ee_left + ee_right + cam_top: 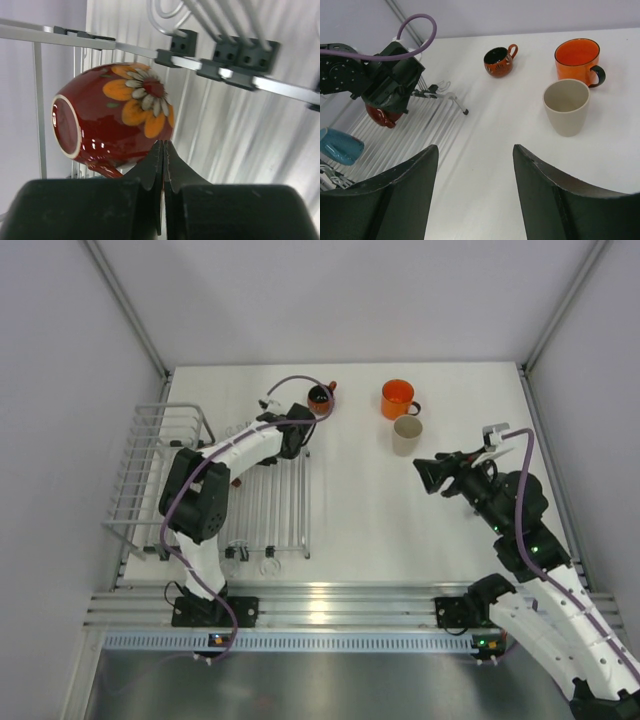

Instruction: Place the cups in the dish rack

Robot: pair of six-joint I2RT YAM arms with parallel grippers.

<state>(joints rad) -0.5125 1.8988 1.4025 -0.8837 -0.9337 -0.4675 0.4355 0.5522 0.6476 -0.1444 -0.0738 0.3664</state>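
The wide red cup with a painted flower (120,117) lies on its side on the dish rack (100,44). My left gripper (163,143) is shut, its tips right against the cup's lower side and nothing between the jaws. In the right wrist view the same red cup (381,116) shows under the left arm, and a grey-blue cup (340,146) lies in the rack (425,127). A small dark red cup (320,396), an orange cup (398,398) and a beige cup (407,434) stand on the table. My right gripper (475,147) hovers open and empty, short of the beige cup (566,106).
The white wire rack (150,465) fills the table's left side, its low slatted part (275,505) reaching toward the middle. The left forearm (250,445) lies across it. Metal rails (330,600) run along the near edge, and white walls enclose the table.
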